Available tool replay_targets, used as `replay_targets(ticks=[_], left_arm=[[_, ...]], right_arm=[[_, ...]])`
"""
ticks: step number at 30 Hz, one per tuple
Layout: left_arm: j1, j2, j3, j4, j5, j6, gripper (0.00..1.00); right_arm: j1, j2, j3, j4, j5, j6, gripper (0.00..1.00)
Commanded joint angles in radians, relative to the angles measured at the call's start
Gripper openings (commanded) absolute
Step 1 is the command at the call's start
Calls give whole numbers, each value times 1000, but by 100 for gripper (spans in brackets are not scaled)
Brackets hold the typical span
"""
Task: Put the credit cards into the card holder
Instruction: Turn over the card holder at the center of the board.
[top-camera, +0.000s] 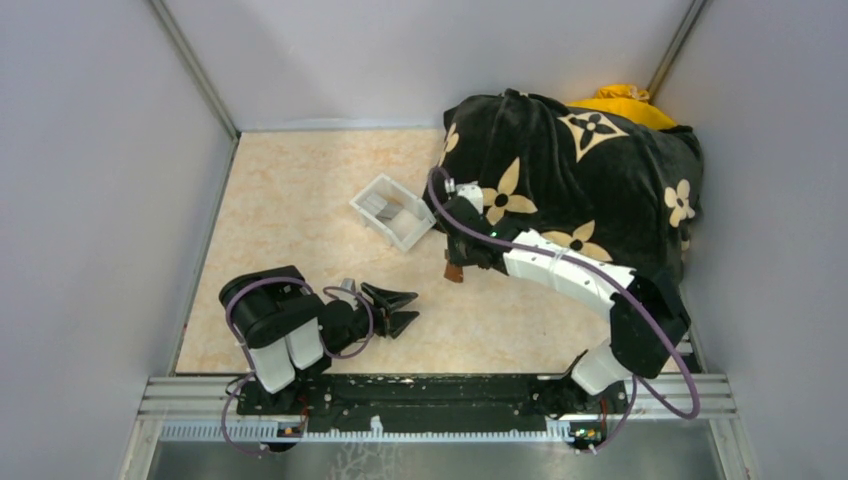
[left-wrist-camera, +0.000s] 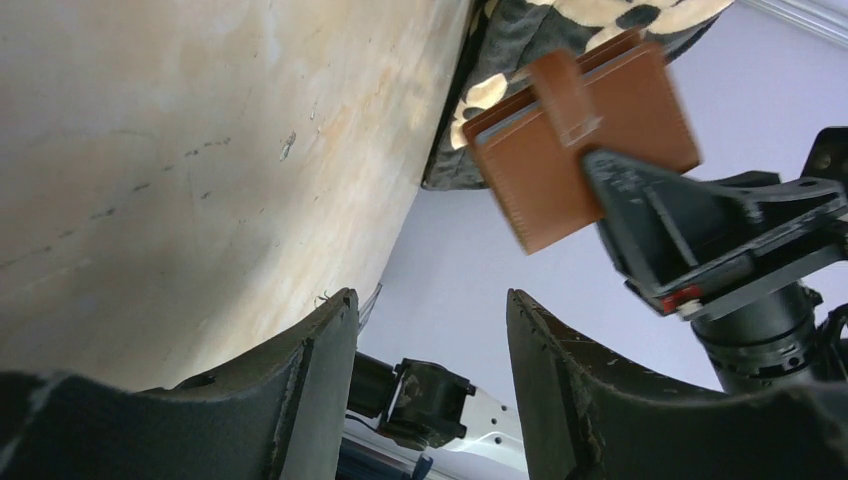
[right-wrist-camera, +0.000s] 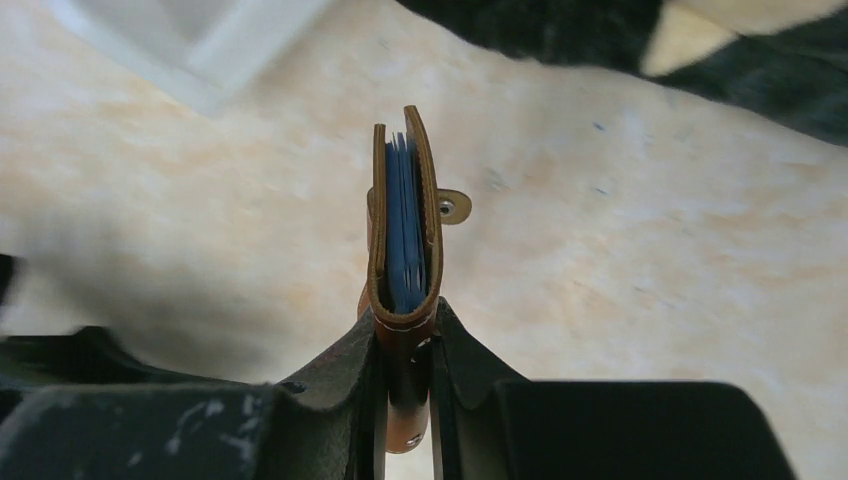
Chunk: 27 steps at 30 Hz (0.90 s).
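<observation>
Several thin light-blue plastic cards (right-wrist-camera: 403, 225) sat inside the small brown leather card holder (right-wrist-camera: 405, 250), mid-frame in the right wrist view. Right gripper (right-wrist-camera: 405, 400) pinched one edge of it; left gripper (left-wrist-camera: 430, 300) stood spread, empty. Light, floppy leather, slick cards: probably safest squeezed across both flaps.

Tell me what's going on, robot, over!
Left end effector open, empty. Right end effector shut on brown card holder, blue credit cards tucked inside. Black flowered blanket close by, clear tray beside it.
</observation>
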<state>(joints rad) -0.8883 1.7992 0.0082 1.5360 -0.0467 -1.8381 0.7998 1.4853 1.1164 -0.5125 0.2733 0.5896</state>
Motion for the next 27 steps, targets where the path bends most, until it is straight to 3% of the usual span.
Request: replay_targets(ticks=[1, 7, 16, 23, 27], left_arm=[[5, -8, -204, 243, -3, 56, 62], [30, 6, -224, 226, -3, 117, 61], [33, 7, -224, 182, 8, 134, 61], [33, -42, -224, 98, 3, 118, 61], [33, -120, -224, -15, -7, 117, 61]], right_arm=[[103, 66, 77, -281, 345, -97, 0], [224, 239, 187, -458, 560, -50, 0], [330, 469, 368, -558, 569, -2, 5], [363, 547, 466, -544, 503, 11, 38], [368, 526, 478, -495, 445, 12, 49]])
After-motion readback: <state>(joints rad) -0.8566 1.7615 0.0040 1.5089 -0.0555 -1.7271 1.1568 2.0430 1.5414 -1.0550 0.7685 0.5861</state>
